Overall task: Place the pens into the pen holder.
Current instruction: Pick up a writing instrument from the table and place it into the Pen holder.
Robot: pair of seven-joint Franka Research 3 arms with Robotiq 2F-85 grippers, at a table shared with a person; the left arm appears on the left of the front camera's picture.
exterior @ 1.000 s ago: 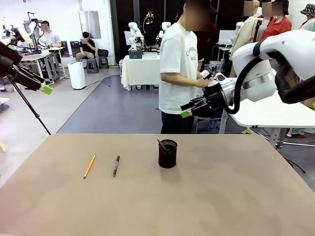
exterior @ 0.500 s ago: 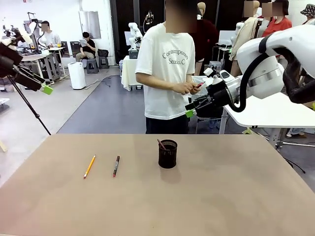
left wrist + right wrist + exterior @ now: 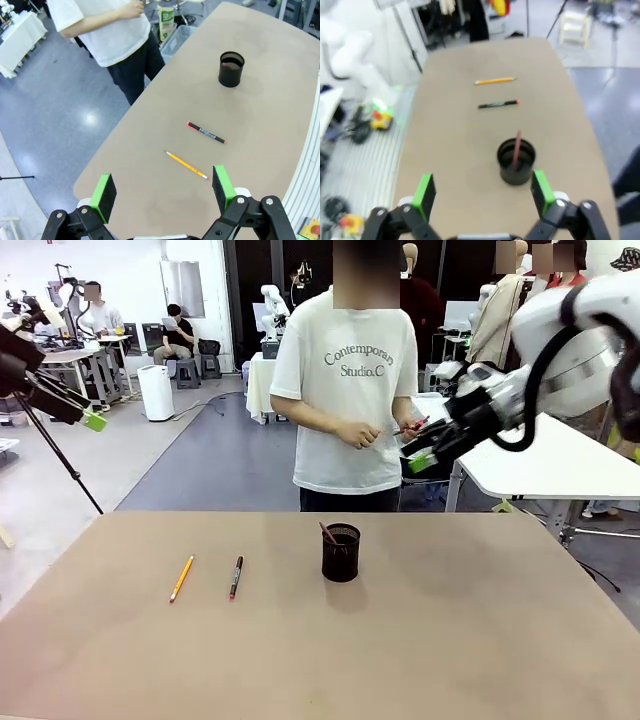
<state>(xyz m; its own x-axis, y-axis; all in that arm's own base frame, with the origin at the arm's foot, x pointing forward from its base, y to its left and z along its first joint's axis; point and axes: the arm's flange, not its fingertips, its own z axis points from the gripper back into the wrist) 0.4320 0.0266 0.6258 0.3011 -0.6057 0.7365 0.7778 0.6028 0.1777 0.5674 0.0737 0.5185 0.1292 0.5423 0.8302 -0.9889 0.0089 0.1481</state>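
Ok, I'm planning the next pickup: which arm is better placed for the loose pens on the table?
Left, probably. The pencil and dark pen lie on that side of the pen holder, in line with the open left fingers; the right fingers hang high by the person's hand.

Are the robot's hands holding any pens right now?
No. The left gripper and right gripper are both open and empty; the pencil and dark pen lie on the table.

Brown table (image 3: 480, 640) bearing black mesh pen holder (image 3: 340, 553); dark red-ended pen (image 3: 236, 577) lies left of it; yellow pencil (image 3: 181, 578) farther left
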